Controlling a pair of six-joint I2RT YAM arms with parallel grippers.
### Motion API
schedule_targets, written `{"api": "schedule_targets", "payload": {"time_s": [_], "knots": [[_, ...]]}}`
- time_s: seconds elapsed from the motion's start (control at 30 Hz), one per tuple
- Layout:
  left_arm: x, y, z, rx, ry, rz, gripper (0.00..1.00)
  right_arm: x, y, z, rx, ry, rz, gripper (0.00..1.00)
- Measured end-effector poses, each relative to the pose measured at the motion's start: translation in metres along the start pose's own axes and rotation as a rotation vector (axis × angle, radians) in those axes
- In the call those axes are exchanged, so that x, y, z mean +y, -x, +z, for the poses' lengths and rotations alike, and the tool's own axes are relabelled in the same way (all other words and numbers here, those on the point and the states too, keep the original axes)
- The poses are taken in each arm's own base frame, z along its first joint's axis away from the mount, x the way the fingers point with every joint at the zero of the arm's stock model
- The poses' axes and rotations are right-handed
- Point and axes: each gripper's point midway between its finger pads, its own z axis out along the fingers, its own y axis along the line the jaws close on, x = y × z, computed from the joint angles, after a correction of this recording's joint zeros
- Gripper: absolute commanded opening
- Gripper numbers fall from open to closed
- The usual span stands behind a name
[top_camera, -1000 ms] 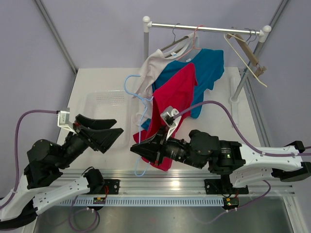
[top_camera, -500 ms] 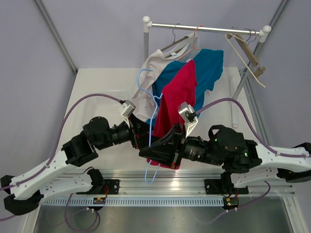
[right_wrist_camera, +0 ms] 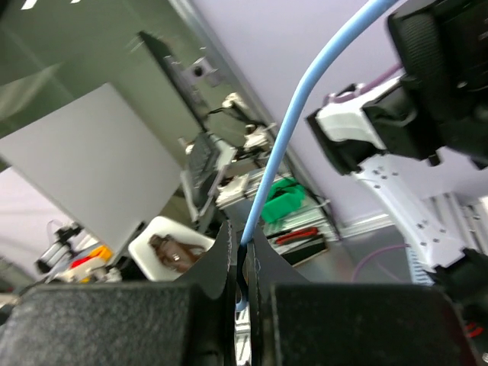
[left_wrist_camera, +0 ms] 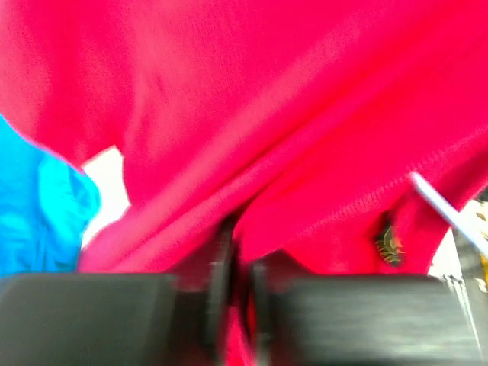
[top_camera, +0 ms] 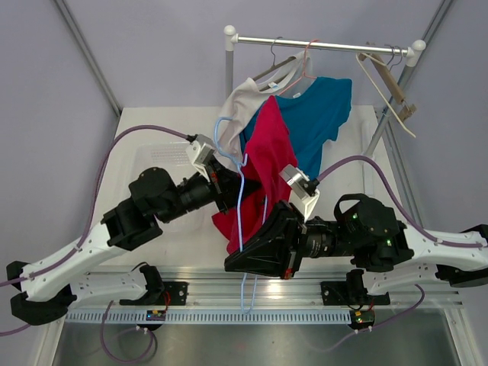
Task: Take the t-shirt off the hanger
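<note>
A red t-shirt (top_camera: 271, 156) hangs bunched in mid-air, half slid off a light-blue hanger (top_camera: 242, 217). My left gripper (top_camera: 238, 200) reaches in from the left and is shut on a fold of the red cloth, its tips buried in it. In the left wrist view the red t-shirt (left_wrist_camera: 267, 114) fills the frame and the left gripper (left_wrist_camera: 238, 255) pinches a fold. My right gripper (top_camera: 236, 264) is shut on the hanger's lower end. In the right wrist view the hanger (right_wrist_camera: 297, 122) runs up from the right gripper (right_wrist_camera: 244, 259).
A clothes rail (top_camera: 328, 46) stands at the back, carrying a teal t-shirt (top_camera: 320, 114), a pale shirt (top_camera: 238, 103) and a bare wooden hanger (top_camera: 389, 80). A clear bin (top_camera: 160, 156) sits on the white table at the left, under my left arm.
My left arm swung in from the left and its open jaws shut on the red t-shirt. My right gripper drew the hanger toward the near edge.
</note>
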Motion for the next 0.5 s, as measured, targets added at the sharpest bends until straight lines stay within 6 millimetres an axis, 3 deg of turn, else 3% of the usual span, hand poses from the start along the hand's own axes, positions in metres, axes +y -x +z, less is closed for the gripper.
{"api": "schedule_targets", "payload": {"time_s": [0.13,0.23,0.5], "knots": [[0.014,0.03,-0.003,-0.089,0.109,0.05,0.0,0.02,-0.002,-0.007,0.033,0.089,0.042,0.0],[0.027,0.052,-0.018,-0.148,0.209,0.093,0.0,0.033,-0.006,-0.014,0.069,0.145,0.072,0.0],[0.063,0.142,-0.104,-0.38,0.584,0.255,0.0,0.049,-0.024,-0.028,0.186,0.215,0.122,0.0]]}}
